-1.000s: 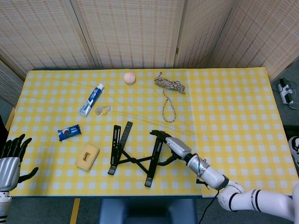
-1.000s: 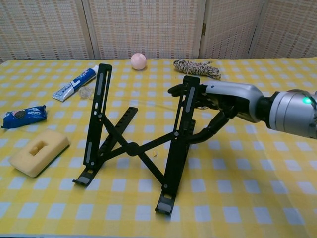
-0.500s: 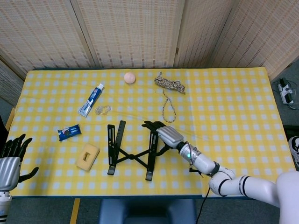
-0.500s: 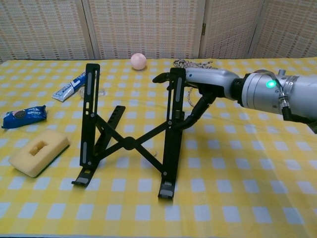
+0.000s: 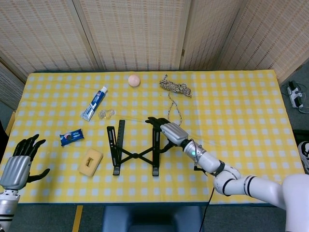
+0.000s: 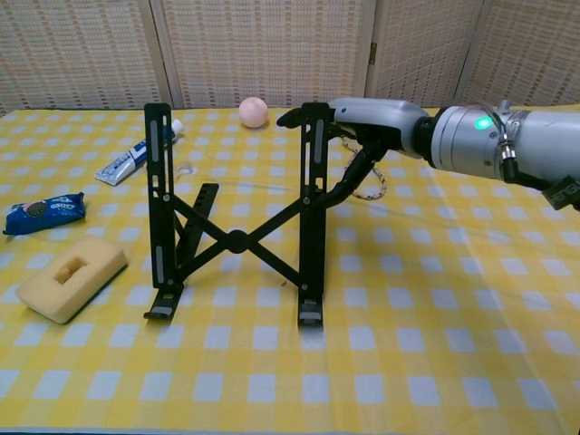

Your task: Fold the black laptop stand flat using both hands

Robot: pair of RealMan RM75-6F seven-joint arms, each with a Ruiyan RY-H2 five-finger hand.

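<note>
While the right hand [image 6: 362, 122] grasps its right rail top, the black laptop stand [image 6: 237, 217] stands upright, crossbars forming an X; the left hand [image 5: 20, 162] hangs empty, fingers spread.

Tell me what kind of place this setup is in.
Probably an indoor test or demo space rather than a home: a table under a yellow checked cloth, woven screens closing it in behind, and unrelated items laid out, such as a toothpaste tube, sponge and rope.
</note>
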